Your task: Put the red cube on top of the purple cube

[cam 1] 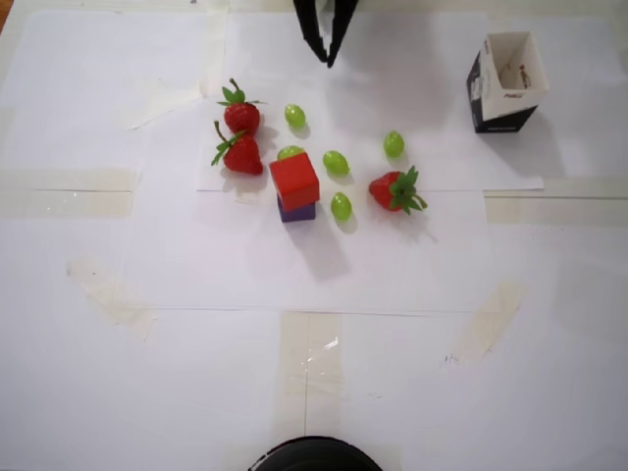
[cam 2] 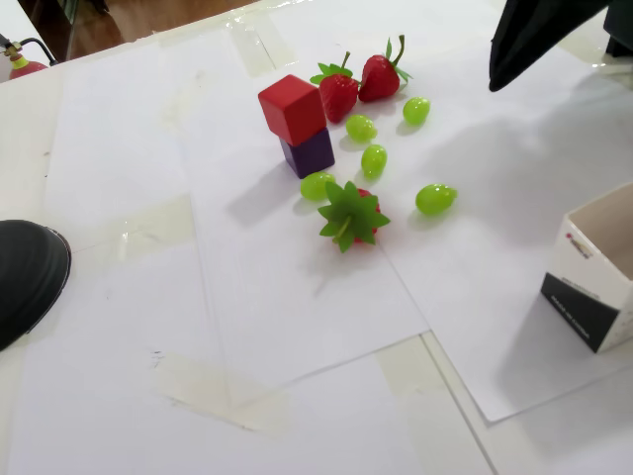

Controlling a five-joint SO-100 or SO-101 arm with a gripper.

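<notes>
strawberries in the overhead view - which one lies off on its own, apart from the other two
The strawberry right of the stacked cubes, leaves pointing right. The other two strawberries sit close together left of the red cube.
</notes>
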